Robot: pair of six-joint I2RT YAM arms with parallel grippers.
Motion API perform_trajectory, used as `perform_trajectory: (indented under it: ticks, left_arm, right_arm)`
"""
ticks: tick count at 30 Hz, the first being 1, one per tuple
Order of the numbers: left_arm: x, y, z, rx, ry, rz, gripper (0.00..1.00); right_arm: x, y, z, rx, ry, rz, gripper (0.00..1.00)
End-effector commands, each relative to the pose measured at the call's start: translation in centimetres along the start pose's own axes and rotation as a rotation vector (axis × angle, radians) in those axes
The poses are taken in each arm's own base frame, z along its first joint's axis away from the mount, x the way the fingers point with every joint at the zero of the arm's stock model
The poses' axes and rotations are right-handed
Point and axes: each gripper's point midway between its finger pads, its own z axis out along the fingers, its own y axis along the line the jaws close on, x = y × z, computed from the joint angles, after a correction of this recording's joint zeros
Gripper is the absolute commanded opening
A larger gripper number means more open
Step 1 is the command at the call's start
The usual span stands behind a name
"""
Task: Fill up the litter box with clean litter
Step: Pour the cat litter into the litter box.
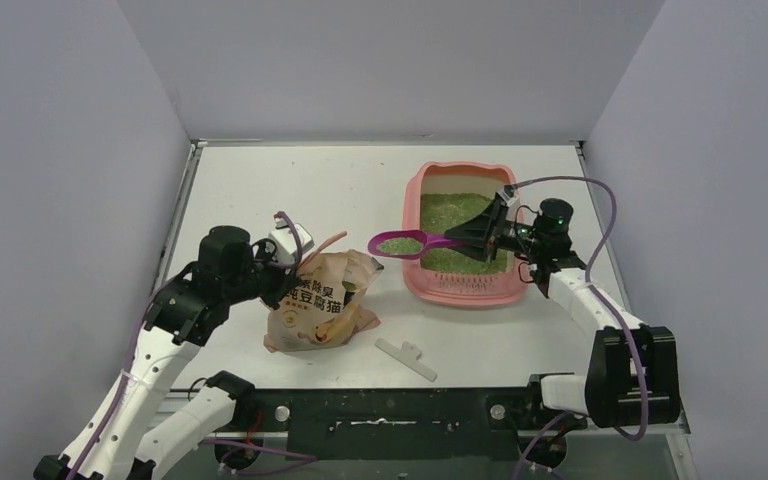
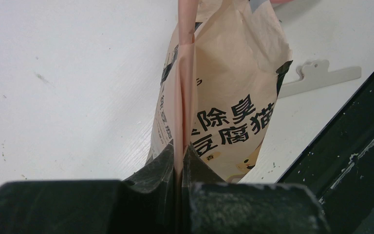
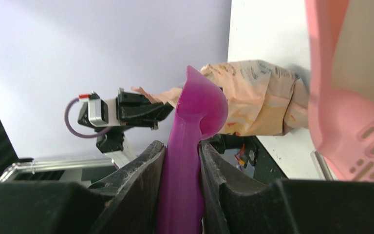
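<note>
- Right gripper (image 3: pixel 182 146) clamps the handle of the magenta scoop (image 1: pixel 405 243), its loaded bowl at the left rim of the pink litter box (image 1: pixel 415 285), which sits right of centre on the table.
- Left gripper (image 2: pixel 179 153) is pinched on the top edge of the litter bag (image 1: pixel 320 305).
- The scoop is best kept level, then tipped well inside the rim, over the green litter (image 1: pixel 455 215).

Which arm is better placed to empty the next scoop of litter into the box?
Right. The right gripper holds the scoop, loaded with litter, by the box rim. The left gripper is shut on the bag, away from the box.
</note>
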Motion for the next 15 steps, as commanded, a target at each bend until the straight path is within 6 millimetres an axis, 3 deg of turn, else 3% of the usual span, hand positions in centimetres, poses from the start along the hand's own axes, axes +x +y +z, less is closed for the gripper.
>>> perform_trajectory:
  ticks: [1, 9, 15]
  left_arm:
    - [-4.6, 0.3, -0.5, -0.015, -0.173, 0.034, 0.00]
    - [-4.5, 0.7, -0.9, -0.046, -0.182, 0.038, 0.00]
    - [-4.9, 0.8, -1.2, -0.062, -0.210, 0.039, 0.00]
  right_arm:
    - [-2.0, 2.3, -2.6, -0.050, -0.084, -0.076, 0.00]
    - [-7.3, 0.8, -8.7, 0.028, -0.334, -0.056, 0.00]
    - [-9.8, 0.5, -9.8, 0.067, -0.452, -0.070, 0.00]
